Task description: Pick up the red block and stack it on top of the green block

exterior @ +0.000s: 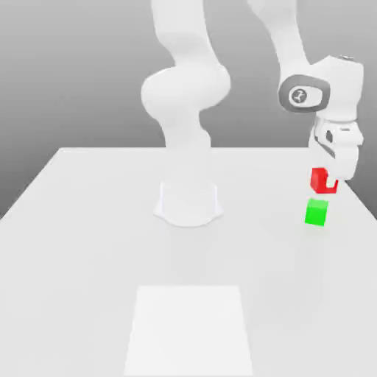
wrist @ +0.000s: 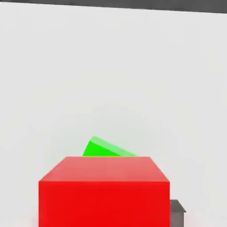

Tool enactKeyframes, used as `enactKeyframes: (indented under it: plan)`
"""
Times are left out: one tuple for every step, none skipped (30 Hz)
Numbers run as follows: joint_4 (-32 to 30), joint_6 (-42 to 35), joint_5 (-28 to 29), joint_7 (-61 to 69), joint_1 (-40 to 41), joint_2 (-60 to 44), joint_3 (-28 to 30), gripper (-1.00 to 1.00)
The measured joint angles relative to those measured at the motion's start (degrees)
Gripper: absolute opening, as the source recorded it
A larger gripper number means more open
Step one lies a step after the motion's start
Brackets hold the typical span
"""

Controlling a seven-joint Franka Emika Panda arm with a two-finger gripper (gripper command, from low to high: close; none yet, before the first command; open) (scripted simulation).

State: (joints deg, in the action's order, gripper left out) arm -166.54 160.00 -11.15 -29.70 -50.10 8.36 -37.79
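Observation:
In the exterior view the red block (exterior: 321, 180) hangs in the air at the right side of the table, held between the fingers of my gripper (exterior: 327, 181), which is shut on it. The green block (exterior: 316, 212) rests on the table just below the red one, with a small gap between them. In the hand view the red block (wrist: 104, 190) is close to the camera and covers most of the green block (wrist: 103, 148), of which a corner peeks out behind it. A dark fingertip (wrist: 177, 209) shows beside the red block.
The arm's white base (exterior: 188, 202) stands mid-table, to the exterior view's left of the blocks. A faint lighter square patch (exterior: 190, 328) marks the table's near side. The table's right edge (exterior: 361, 202) runs close to the blocks.

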Motion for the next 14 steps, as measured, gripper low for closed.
enactKeyframes:
  plan:
    - [0.0,0.59,0.85,-0.58,0.44,-0.65,-0.22,-1.0]
    - [-0.01,1.18,1.75,-1.2,0.9,-1.32,-0.44,-1.0]
    - [-0.02,1.77,2.71,-1.86,1.3,-2.0,-0.59,-1.0]
    - [-0.02,2.35,3.71,-2.55,1.77,-2.68,-0.79,-1.0]
    - [-0.03,2.92,4.78,-3.29,2.2,-3.38,-0.94,-1.0]
    - [-0.04,3.5,5.94,-4.1,2.58,-4.08,-0.99,-1.0]
    - [-0.04,4.06,7.15,-4.94,2.99,-4.8,-1.03,-1.0]
    - [-0.04,4.62,8.44,-5.85,3.41,-5.52,-1.01,-1.0]
    - [-0.04,5.17,9.81,-6.81,3.68,-6.25,-0.85,-1.0]
    - [-0.04,5.71,11.23,-7.81,3.91,-6.99,-0.65,-1.0]
    - [-0.03,6.24,12.71,-8.86,3.98,-7.72,-0.32,-1.0]
    - [-0.02,6.76,14.22,-9.94,4.48,-8.46,-0.41,-1.0]
    - [0.0,7.27,15.8,-11.06,4.63,-9.2,-0.13,-1.0]
    - [0.02,7.76,17.4,-12.21,4.67,-9.93,0.27,-1.0]
